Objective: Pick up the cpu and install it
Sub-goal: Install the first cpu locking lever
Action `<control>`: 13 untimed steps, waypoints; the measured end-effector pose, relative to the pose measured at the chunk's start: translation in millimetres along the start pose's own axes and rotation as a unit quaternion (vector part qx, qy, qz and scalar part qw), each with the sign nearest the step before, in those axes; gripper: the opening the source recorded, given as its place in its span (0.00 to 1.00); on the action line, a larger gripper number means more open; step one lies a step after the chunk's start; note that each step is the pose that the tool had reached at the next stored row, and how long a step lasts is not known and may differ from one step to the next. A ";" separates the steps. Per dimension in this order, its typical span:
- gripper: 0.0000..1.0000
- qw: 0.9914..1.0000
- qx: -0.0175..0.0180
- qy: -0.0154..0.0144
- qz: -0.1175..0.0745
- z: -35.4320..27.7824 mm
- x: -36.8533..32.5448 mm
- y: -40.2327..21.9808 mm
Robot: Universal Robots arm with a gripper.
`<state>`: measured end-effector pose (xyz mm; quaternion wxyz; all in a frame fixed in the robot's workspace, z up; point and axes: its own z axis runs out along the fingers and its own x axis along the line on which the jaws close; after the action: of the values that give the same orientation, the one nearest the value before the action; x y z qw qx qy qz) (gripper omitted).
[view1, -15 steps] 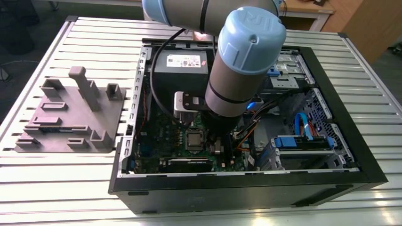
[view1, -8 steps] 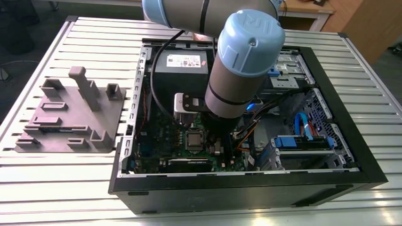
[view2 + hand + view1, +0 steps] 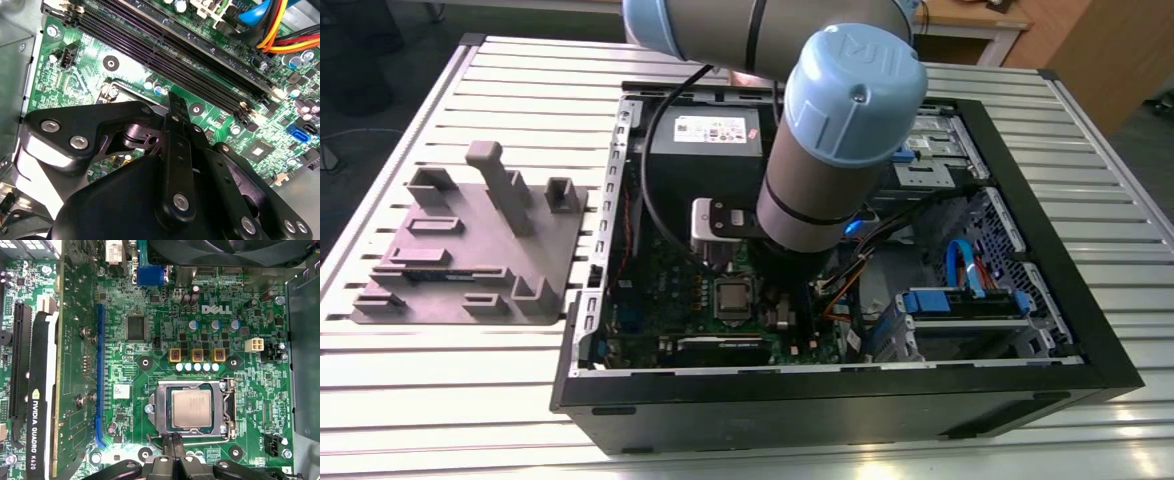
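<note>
On the slatted table [image 3: 440, 400], inside the case [image 3: 854, 400], cpu [image 3: 193, 408] sits in its socket [image 3: 162, 410]; gripper [image 3: 175, 439], jaws closed and empty, should lift off straight.

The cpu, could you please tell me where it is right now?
In the first wrist view, the cpu sits in its metal-framed socket on the green motherboard, just beyond the gripper.

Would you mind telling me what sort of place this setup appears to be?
Probably a robotics lab or assembly test bench: an open computer case on a slatted metal table, a grey parts fixture beside it.
</note>
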<state>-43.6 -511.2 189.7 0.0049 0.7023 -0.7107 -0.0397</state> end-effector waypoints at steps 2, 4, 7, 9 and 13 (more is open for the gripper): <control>0.11 1.000 0.000 -0.001 0.000 0.5 0.0 -1.2; 0.11 1.000 0.000 -0.001 0.000 1.3 0.0 -2.5; 0.11 1.000 0.000 -0.001 0.000 2.2 0.1 -4.0; 0.11 1.000 0.000 -0.001 0.000 2.2 0.1 -4.0; 0.11 1.000 0.000 -0.001 0.000 0.1 0.1 -1.5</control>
<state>-42.2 -511.3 189.4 0.0039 0.7023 -0.7107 -0.0403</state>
